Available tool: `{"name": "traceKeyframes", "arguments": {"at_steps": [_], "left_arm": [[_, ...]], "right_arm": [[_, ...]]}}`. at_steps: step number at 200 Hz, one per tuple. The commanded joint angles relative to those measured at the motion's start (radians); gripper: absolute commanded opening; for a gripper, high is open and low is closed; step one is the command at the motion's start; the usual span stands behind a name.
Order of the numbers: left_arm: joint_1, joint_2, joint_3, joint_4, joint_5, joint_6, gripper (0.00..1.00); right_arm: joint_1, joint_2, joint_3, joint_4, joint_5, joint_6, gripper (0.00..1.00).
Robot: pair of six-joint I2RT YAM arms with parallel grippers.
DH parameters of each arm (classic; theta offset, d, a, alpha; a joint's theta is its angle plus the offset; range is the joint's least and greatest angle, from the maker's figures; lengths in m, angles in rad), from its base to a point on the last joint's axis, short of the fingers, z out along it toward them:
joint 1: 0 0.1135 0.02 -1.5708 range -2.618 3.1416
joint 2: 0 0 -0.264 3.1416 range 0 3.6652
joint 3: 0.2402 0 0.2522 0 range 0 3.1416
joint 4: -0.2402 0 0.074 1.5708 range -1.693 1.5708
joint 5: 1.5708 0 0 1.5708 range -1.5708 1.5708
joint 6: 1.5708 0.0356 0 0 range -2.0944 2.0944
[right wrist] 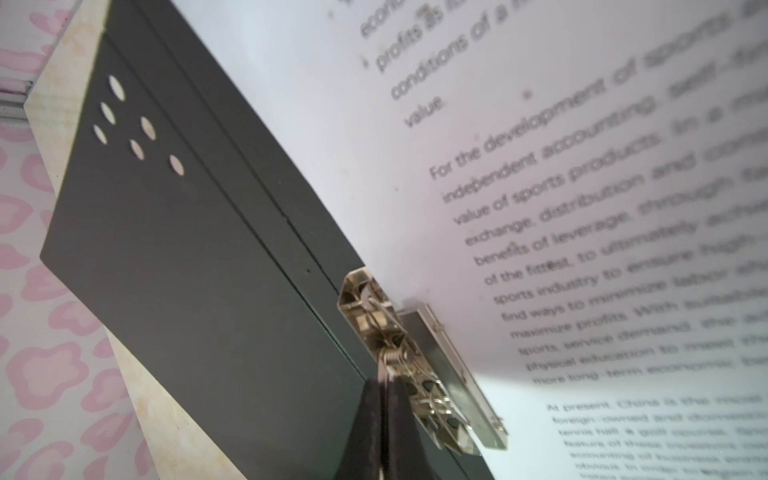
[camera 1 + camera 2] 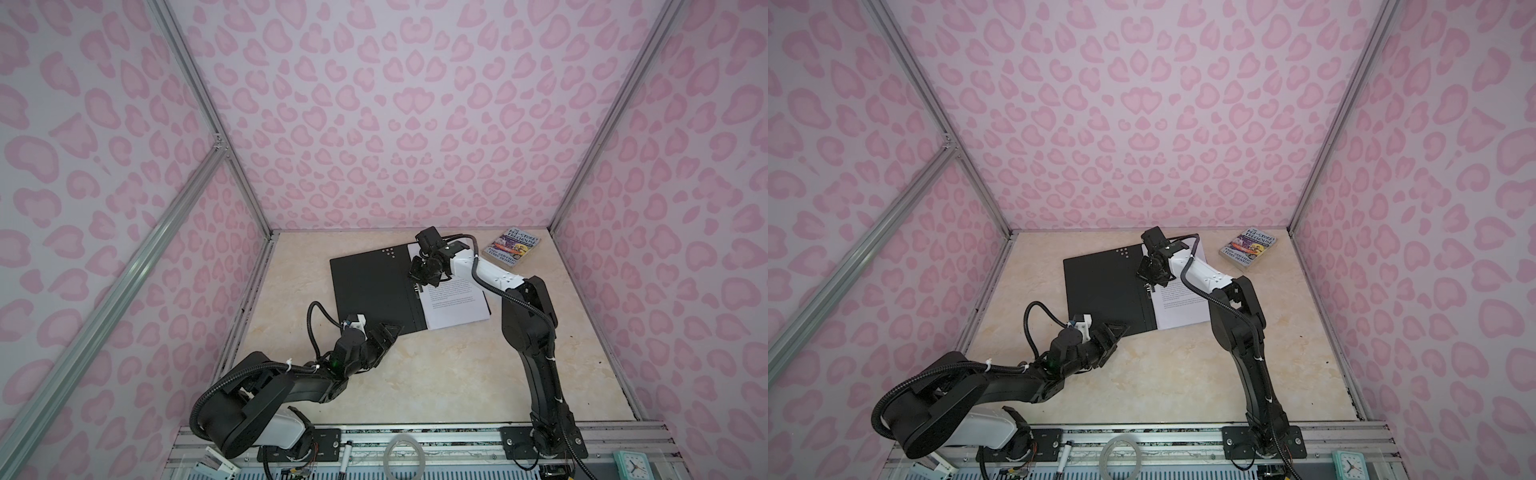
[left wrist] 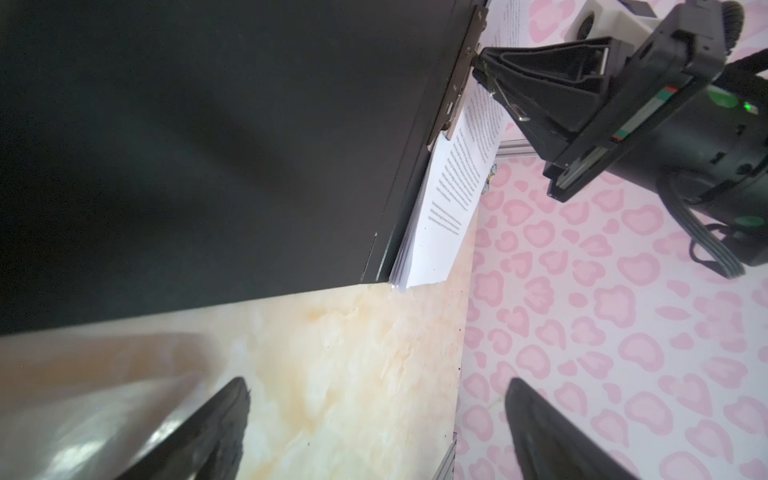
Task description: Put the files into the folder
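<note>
The folder (image 2: 370,286) (image 2: 1104,286) lies opened flat on the beige marbled table (image 2: 415,374), towards the far side, black inside facing up, with a small cluster of punched dots (image 1: 133,129) at the far corner of its left flap. The files (image 2: 453,307) (image 2: 1183,309) sit as a stack of printed white sheets on the folder's right half, their left edge against the spine, where the metal spine clip (image 1: 415,361) (image 3: 461,95) runs along that edge. The right gripper (image 2: 419,280) (image 1: 380,386) reaches down from the right with its jaws pressed together, the tips touching the clip's wire spring; whether they pinch any part of it cannot be told. The left gripper (image 2: 392,332) (image 3: 378,384) is low at the folder's near edge, by the near left flap, its jaws spread wide apart with nothing between them but bare tabletop. In the left wrist view the sheets' near corner (image 3: 440,216) lies just beside the black spine fold. A small colourful paperback book (image 2: 512,248) (image 2: 1248,249) lies at the far right of the table, apart from the folder.
</note>
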Motion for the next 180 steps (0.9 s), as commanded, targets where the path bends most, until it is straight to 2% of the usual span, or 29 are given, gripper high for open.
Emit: {"name": "traceKeyframes", "arguments": {"at_steps": [1, 34, 81, 114, 132, 156, 180], "left_arm": [[-0.002, 0.003, 0.010, 0.028, -0.025, 0.016, 0.97], [-0.002, -0.003, 0.017, 0.018, -0.023, 0.020, 0.97], [0.000, -0.145, 0.010, -0.084, -0.043, 0.086, 0.98], [0.016, -0.254, 0.134, -0.385, -0.064, 0.209, 0.98], [0.063, -0.275, 0.150, -0.429, -0.061, 0.229, 0.97], [0.158, -0.250, 0.183, -0.465, 0.027, 0.253, 0.97], [0.206, -0.207, 0.203, -0.487, 0.068, 0.279, 0.97]], "right_arm": [[0.001, -0.014, -0.019, 0.052, 0.001, -0.014, 0.00], [-0.003, 0.001, -0.087, 0.105, -0.035, -0.009, 0.00], [-0.011, 0.025, -0.114, 0.113, -0.018, -0.052, 0.00], [-0.017, 0.020, -0.139, 0.152, -0.025, -0.060, 0.10], [-0.022, 0.024, -0.144, 0.164, -0.039, -0.060, 0.11], [-0.026, 0.022, -0.146, 0.176, -0.050, -0.068, 0.16], [-0.028, 0.011, -0.152, 0.190, -0.062, -0.074, 0.20]]}}
